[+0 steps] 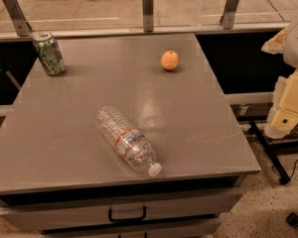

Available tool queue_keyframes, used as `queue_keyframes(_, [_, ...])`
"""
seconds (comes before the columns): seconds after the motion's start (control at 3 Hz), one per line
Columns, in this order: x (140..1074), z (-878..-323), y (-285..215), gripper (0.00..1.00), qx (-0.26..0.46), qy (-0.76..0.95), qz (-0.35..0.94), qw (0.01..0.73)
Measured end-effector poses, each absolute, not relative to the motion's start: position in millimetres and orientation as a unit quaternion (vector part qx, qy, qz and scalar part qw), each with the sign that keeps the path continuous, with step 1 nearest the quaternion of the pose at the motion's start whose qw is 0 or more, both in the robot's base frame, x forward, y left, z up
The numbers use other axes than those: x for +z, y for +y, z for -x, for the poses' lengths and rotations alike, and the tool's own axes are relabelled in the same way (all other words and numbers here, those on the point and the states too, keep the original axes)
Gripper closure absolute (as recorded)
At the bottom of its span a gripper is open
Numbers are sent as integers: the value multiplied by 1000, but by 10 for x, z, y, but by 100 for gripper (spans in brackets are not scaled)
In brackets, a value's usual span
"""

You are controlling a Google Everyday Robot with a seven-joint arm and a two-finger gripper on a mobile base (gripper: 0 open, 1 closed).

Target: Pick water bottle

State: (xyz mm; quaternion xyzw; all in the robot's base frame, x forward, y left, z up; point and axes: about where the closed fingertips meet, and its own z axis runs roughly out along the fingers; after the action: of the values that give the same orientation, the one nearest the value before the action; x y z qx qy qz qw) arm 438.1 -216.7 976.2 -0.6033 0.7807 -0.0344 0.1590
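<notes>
Because the water bottle (126, 140) lies on its side close to the near edge of the tabletop (198, 123), cap toward the near right, a glancing contact could roll it off. The ribbed plastic may also slip.

Gripper (286, 108): off the tabletop to the right, well apart from the bottle; open.

Bottle capped, contents not discernible. Green can (49, 53) upright, far left.

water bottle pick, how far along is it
Done: nothing yet. The water bottle lies on its side on the grey table, cap toward the near edge, untouched.
In hand: the gripper sits off the table's right side, well apart from the bottle.
Left: reach over, grasp the bottle and lift it. The green can and the orange sit farther back.
</notes>
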Motion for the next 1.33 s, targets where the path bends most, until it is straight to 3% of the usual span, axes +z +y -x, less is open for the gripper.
queue_keyframes(0.33, [9762,-4381,-2166,0,-34,781,603,159])
queue_keyframes(0.67, [9634,-4465,-1827,0,0,777,606,171])
queue_keyframes(1.33, [9231,-4523,-593,0,98,763,614,179])
